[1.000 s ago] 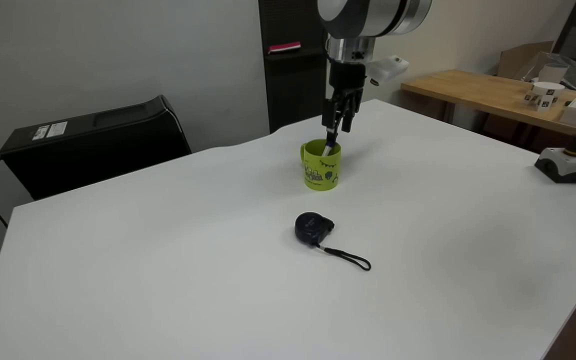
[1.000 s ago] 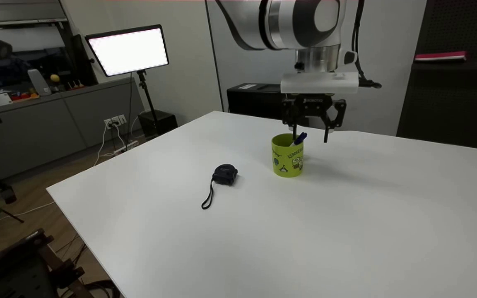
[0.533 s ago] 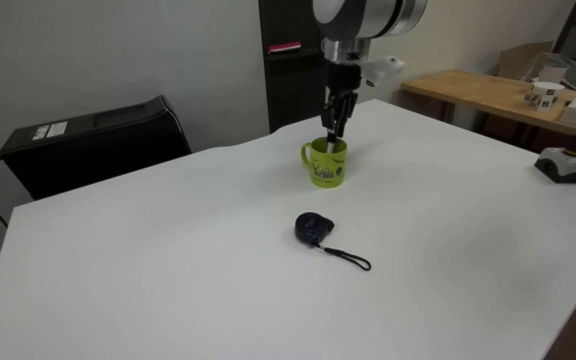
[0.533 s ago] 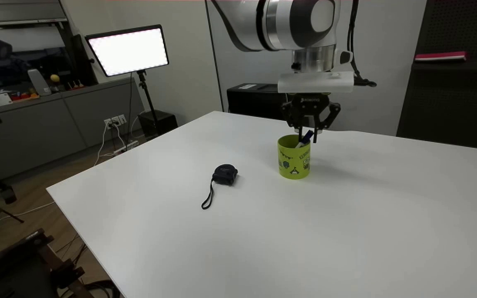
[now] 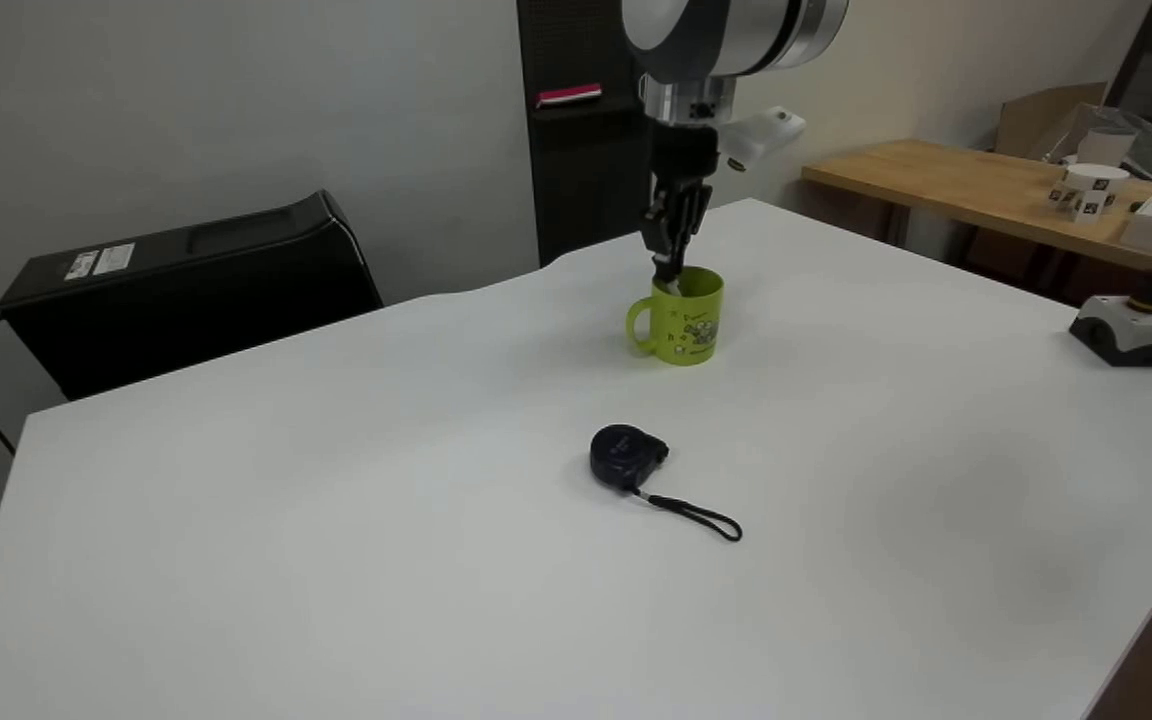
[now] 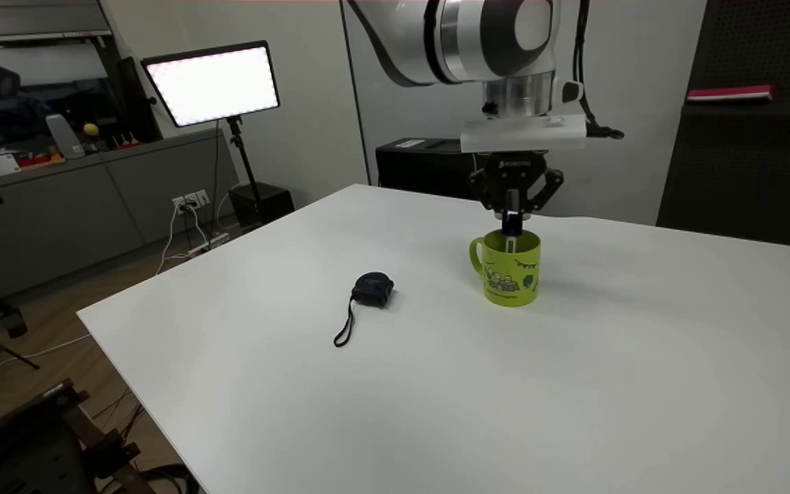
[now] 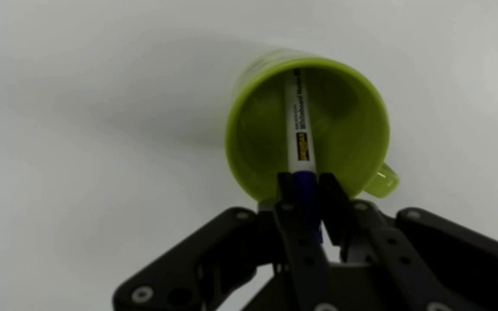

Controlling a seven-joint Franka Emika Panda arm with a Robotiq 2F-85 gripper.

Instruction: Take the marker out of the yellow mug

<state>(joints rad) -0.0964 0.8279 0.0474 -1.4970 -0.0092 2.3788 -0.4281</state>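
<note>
The marker (image 7: 299, 116), white with a dark blue cap, leans inside the yellow mug (image 7: 382, 181), its lower end resting in the cup. My gripper (image 7: 306, 179) is shut on the blue cap, one finger on each side of it. In both exterior views the lime mug (image 5: 691, 325) stands upright on the white table, handle out to one side. The gripper (image 6: 512, 225) points down at the mug's mouth in an exterior view, where a pale strip of the marker (image 6: 511, 244) shows below the fingertips. The mug's wall partly hides the marker's lower part there.
A black tape measure (image 5: 626, 457) with a cord loop lies on the table near the mug. A grey button box (image 5: 1136, 330) sits at a table edge. Behind stand a black case (image 5: 196, 280) and a lamp panel (image 6: 213, 82).
My gripper has come down slightly and gone from open to shut on the marker's cap. The mug has shifted and turned, its handle now swung round, and the marker stands more upright.
</note>
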